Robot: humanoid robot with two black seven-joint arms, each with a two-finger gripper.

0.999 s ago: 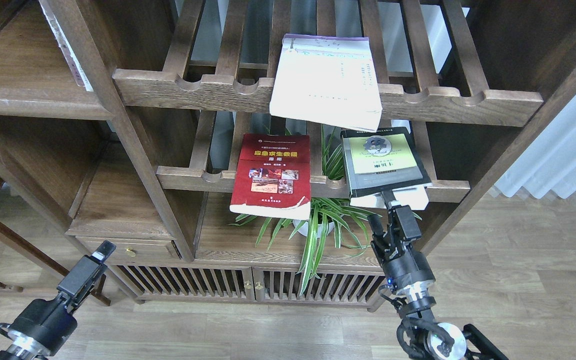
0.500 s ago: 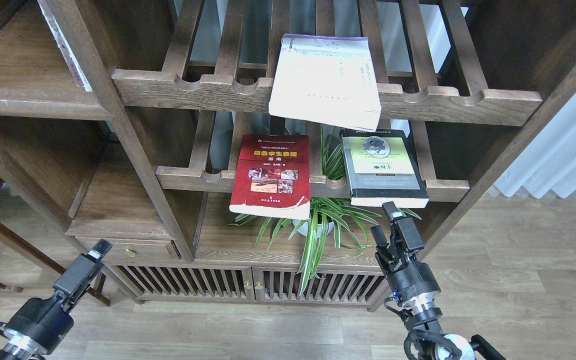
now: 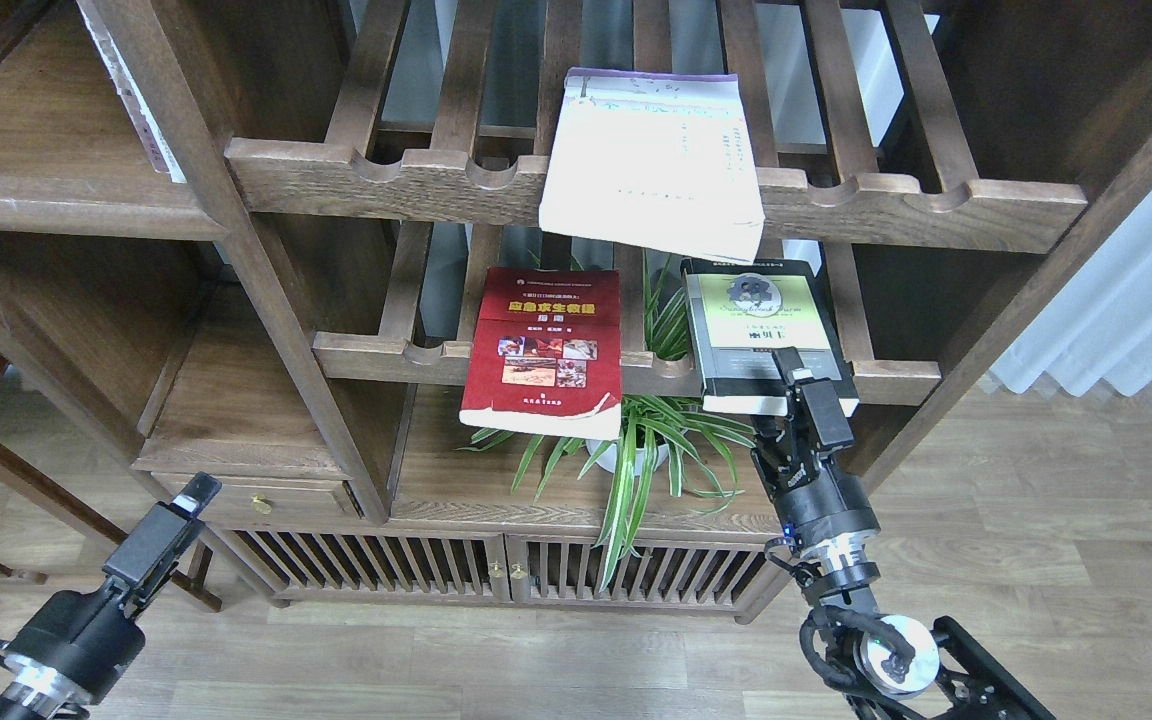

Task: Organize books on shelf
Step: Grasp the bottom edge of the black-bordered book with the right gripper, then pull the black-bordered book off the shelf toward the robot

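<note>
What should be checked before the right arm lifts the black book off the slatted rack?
1. Right gripper at the black book's near edge: ok, one finger lies on the cover.
2. Jaws shut on the book: cannot tell, the lower finger is hidden.
3. Book supported: ok, it lies on the lower slatted rack, overhanging the front rail.
4. Red book clear of the lift: ok, apart to the left.
5. Cream-white book above: not ok, its corner overhangs the black book.
6. Left gripper out of the way: ok, low and far left.
</note>
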